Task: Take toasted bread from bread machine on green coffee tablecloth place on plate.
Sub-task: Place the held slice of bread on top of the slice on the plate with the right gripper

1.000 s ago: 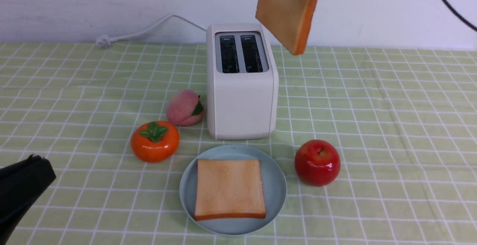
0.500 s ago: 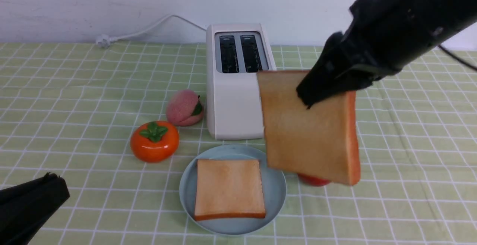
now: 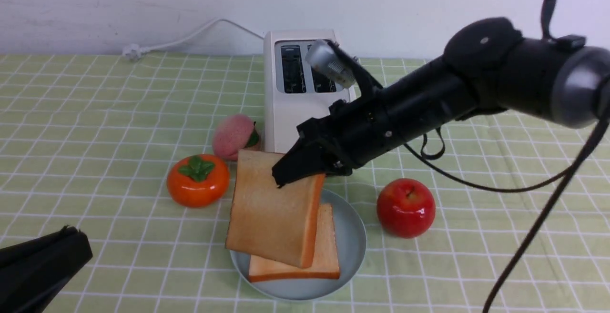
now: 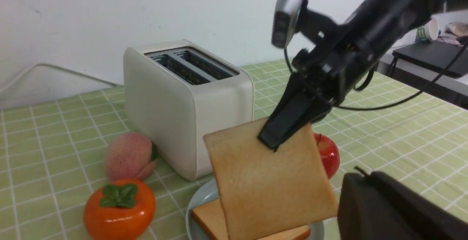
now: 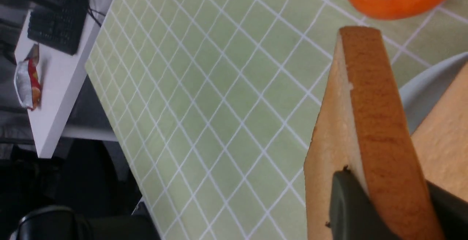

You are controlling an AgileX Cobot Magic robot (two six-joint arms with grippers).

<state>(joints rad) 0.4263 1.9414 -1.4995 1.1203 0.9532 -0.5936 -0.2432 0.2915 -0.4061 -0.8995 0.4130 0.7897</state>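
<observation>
Right hand (image 3: 287, 176) clamps toasted bread (image 3: 267, 217) edge, slice tilted over plate (image 3: 353, 237).

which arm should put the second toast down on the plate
Right. The right gripper is shut on the tilted toast, holding it over the flat slice on the plate. The left gripper is shut and empty, high at the near left, away from the plate.

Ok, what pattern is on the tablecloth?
Light yellow-green tablecloth with a thin white grid; clearest in the front view.
</observation>
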